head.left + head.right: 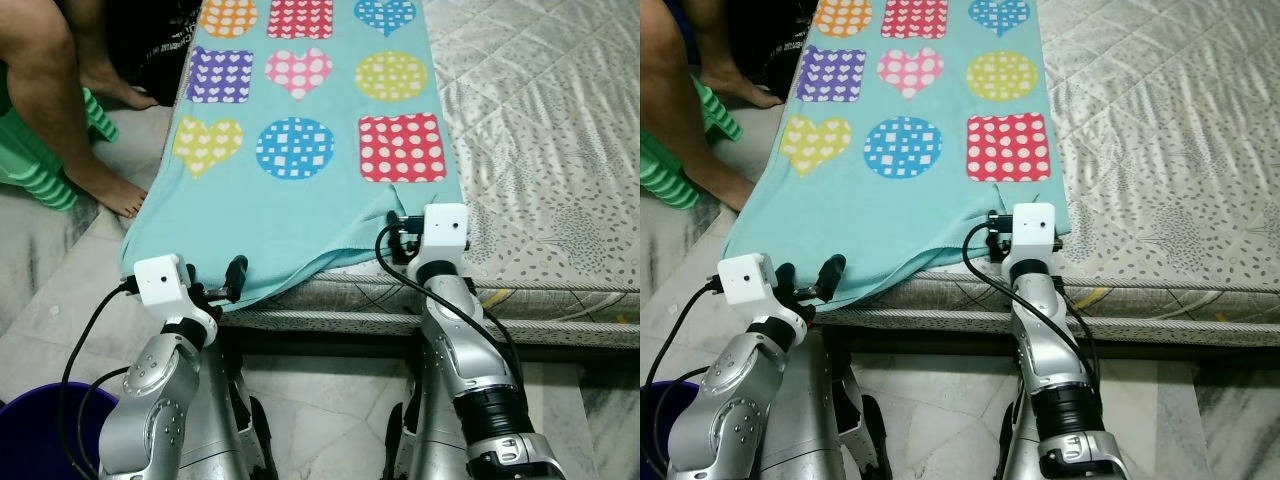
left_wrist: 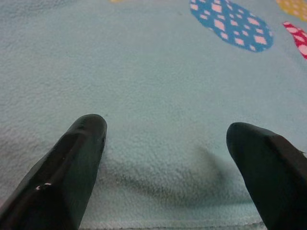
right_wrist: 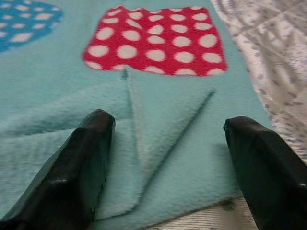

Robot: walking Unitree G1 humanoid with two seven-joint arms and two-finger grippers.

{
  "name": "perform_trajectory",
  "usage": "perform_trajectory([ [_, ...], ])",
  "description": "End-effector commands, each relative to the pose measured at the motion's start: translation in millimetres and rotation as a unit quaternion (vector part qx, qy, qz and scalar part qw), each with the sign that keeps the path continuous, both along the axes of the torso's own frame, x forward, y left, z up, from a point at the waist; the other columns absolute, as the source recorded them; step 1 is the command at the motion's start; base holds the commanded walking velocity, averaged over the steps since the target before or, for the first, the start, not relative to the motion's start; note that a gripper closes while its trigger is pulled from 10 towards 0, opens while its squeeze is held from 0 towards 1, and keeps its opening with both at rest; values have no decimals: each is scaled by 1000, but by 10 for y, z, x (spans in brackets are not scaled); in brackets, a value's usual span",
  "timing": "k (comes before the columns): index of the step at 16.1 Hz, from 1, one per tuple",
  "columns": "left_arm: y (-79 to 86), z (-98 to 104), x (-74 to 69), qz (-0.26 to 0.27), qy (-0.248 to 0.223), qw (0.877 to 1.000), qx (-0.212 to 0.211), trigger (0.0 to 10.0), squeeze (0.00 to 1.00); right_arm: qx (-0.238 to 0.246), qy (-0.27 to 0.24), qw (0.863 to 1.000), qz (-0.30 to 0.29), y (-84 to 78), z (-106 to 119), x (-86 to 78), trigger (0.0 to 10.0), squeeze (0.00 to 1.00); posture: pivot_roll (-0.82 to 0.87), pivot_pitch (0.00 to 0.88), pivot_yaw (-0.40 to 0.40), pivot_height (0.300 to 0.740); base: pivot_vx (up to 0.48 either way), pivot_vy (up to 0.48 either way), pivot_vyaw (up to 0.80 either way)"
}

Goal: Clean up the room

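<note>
A teal fleece blanket [image 1: 300, 200] printed with spotted hearts, circles and squares lies on the bed, its left side hanging off the mattress edge. My left gripper [image 1: 808, 272] sits at the blanket's near left hem. It is open, and its fingers [image 2: 81, 143] rest spread on the fleece with nothing between them. My right gripper [image 3: 168, 129] is at the near right corner, below the red dotted square [image 3: 153, 40]. It is open too, straddling a folded-over flap [image 3: 158, 124] of the blanket.
The grey quilted mattress [image 1: 540, 130] stretches to the right. A person's bare legs and foot [image 1: 120, 195] stand at the left beside a green stool [image 1: 40, 160]. A dark blue bucket [image 1: 40, 420] sits on the marble floor by my left arm.
</note>
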State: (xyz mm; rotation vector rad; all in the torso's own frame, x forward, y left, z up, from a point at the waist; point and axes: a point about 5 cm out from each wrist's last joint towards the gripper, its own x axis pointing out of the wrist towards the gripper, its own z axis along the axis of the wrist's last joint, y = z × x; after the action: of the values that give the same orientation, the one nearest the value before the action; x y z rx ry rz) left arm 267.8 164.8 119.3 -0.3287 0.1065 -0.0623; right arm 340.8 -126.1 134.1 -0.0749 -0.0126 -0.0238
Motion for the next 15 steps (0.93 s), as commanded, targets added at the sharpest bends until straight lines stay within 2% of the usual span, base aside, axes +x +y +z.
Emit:
perform_trajectory([
  [1,28,-47,-14,8,15,1000,7,10000,0,-2,14,1000,-6,-20,-94,-23,784,0,-73,306,39,491,0,0,0],
  [3,32,-44,-6,8,14,1000,7,10000,0,-6,12,1000,-9,-54,-93,-32,0,0,-73,304,40,491,0,0,0],
  [8,70,-29,1,16,10,1000,10,10000,0,-21,16,999,-23,-203,-147,-137,0,0,-76,300,43,491,0,0,0],
  [15,78,-4,16,18,3,1000,12,10000,0,-18,27,999,-41,-335,-209,-291,0,0,-80,288,49,491,0,0,0],
])
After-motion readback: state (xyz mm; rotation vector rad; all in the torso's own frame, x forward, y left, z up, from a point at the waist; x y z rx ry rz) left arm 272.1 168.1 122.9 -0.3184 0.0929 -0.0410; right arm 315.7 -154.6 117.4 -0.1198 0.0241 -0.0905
